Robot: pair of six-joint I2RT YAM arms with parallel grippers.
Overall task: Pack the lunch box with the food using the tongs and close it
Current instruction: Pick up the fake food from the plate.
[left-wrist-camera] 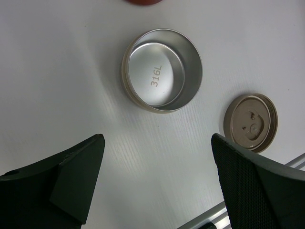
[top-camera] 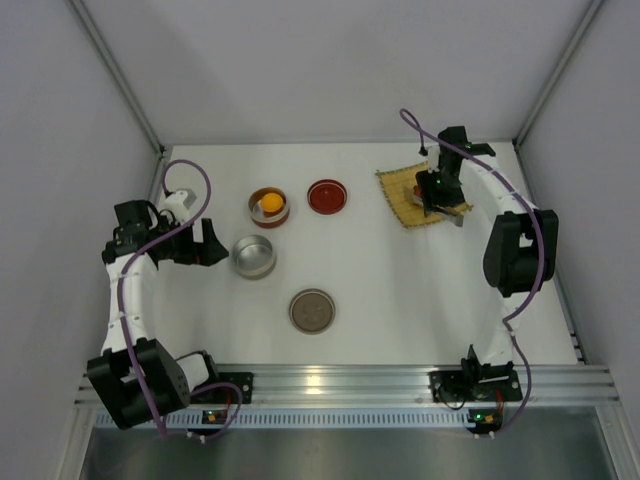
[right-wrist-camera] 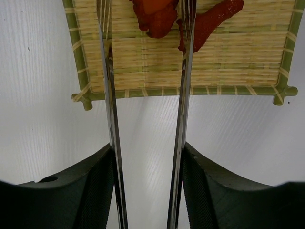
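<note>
Plainly, the packing is only partly done. One orange ball [top-camera: 268, 203] already sits in a tin [top-camera: 270, 222] at 12 o'clock of the empty tin [left-wrist-camera: 164, 70]. The two red-brown pieces [right-wrist-camera: 155, 19] lie on the bamboo mat [right-wrist-camera: 143, 57], at 2 o'clock on the tabletop [top-camera: 400, 290], so they are yet to be moved.

The right tool [right-wrist-camera: 147, 152] is half closed on the tongs [right-wrist-camera: 110, 100], pressing both thin arms from outside. The arms reach over the mat with one red-brown piece between them. Their tips are out of view, so I cannot tell whether they pinch anything.

The left tool [left-wrist-camera: 157, 143] is spread wide and holds nothing, hovering just at 9 o'clock of the empty tin. The brown lid [left-wrist-camera: 251, 122] lies apart on the tabletop at 5 o'clock of that tin. A red round dish [top-camera: 327, 196] sits at 3 o'clock of the ball's tin.

By my reading, two transfers, any stacking and the closing are all left.
</note>
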